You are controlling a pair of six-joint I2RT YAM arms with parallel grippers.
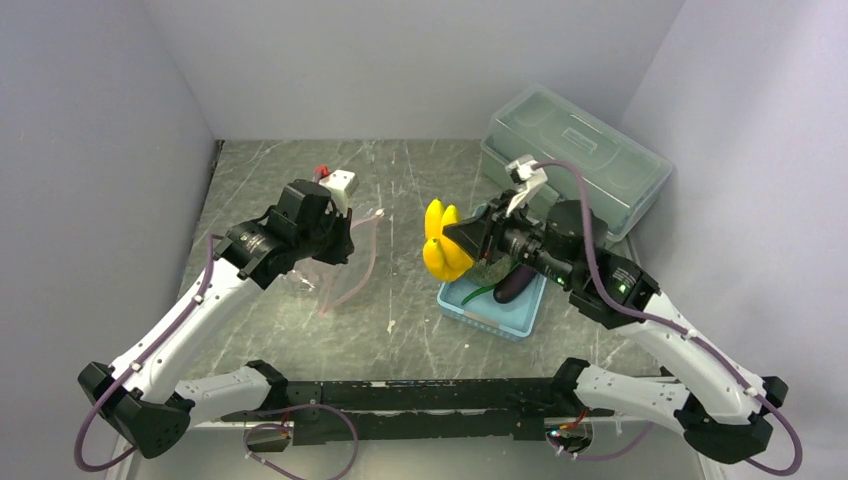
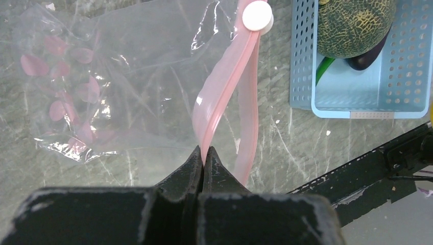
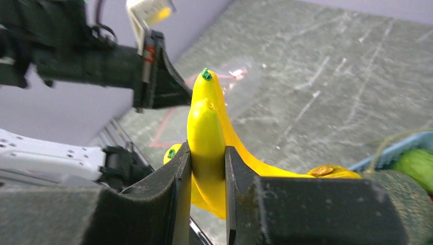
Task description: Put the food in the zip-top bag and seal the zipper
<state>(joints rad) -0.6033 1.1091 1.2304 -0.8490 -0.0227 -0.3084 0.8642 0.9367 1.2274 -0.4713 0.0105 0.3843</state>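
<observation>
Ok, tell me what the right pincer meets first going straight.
Probably the zip-top bag held by the left pincer; the right pincer, gripping the bananas, points that way; depth unclear.

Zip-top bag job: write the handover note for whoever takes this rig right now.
Left pincer: shut on the zipper, holding the bag mouth open.
Right pincer: shut on the bananas, lifted between basket and bag.
In the basket: melon, eggplant, green vegetable, lime-green fruit.
Done: no food seen in the bag yet.
Left: bag every piece, then seal the zipper.
</observation>
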